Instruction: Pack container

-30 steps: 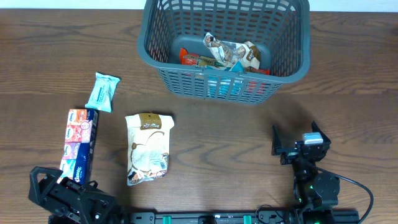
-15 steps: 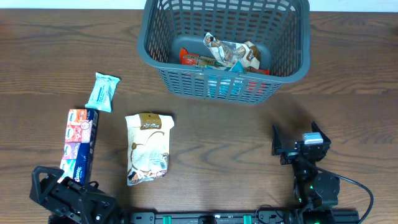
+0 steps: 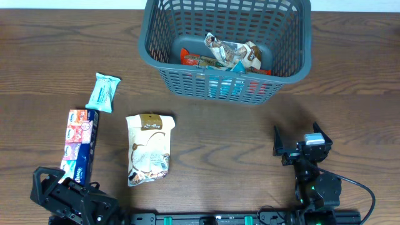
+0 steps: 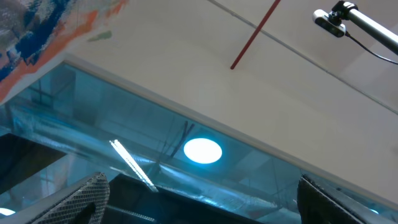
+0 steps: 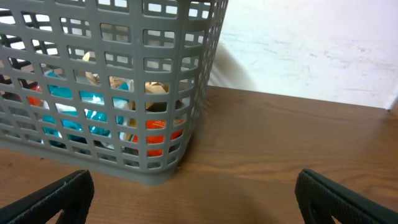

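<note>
Nothing has moved since the earlier frames: both arms sit parked at the table's 6 o'clock edge. From overhead, the container (image 3: 161, 74) stands at 12 o'clock with several snack packets (image 3: 232, 54) already heaped toward its 3 o'clock side. Three items are left on the wood at 9 o'clock: a small teal packet (image 3: 102, 92), a white pouch (image 3: 149, 149) and a strip of coloured mini boxes (image 3: 80, 142). The left gripper (image 3: 59, 190) lies at 7 o'clock, high above the strip's near end, and the right gripper (image 3: 297, 132) at 5 o'clock, well apart from everything. The left wrist view points up at the ceiling and a round lamp (image 4: 203, 150), its fingers spread wide and empty at the frame's lower corners. The right wrist view faces the basket's lattice wall at 10 o'clock, orange and teal wrappers showing through the slots, with its fingers likewise released and holding nothing. The step in hand is probably fetching the next loose item. The left arm is the nearer one: it should tilt down first, pinch the pouch across its narrow width, lift well clear of the thick rim, and let go over the barer 9 o'clock half.
</note>
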Controlling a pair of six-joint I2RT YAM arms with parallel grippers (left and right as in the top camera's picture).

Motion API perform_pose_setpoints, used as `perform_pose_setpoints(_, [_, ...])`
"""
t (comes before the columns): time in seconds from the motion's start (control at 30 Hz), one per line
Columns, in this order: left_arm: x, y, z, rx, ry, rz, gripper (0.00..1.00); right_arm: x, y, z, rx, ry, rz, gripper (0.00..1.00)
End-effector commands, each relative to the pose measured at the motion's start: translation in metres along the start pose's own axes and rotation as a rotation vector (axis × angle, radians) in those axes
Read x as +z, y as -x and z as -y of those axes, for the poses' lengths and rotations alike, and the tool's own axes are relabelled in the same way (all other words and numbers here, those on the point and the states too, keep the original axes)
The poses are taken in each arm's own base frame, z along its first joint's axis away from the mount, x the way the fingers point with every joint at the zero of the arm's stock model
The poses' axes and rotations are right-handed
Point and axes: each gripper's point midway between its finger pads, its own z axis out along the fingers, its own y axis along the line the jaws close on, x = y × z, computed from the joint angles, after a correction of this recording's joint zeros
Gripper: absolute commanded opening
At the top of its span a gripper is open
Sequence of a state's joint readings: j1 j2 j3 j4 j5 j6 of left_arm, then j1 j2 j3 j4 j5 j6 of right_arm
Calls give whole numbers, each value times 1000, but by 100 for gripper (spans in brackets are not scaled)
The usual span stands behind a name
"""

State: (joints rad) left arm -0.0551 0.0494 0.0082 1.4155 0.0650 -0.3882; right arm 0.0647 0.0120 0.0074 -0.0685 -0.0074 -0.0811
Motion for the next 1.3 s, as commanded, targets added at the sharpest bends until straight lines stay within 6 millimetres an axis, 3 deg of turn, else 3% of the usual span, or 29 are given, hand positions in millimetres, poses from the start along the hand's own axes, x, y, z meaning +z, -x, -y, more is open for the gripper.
perform_pose_setpoints(0.0, [2, 8, 7, 21, -29, 21, 95, 0, -1, 1, -10, -5, -1, 99])
perform_pose_setpoints(0.3, [2, -10, 11, 53, -65, -59, 95, 0, -1, 1, -10, -5, -1, 99])
perform_pose_setpoints(1.27, [1, 0, 22, 56, -119, -20, 95, 0, -1, 1, -10, -5, 0, 99])
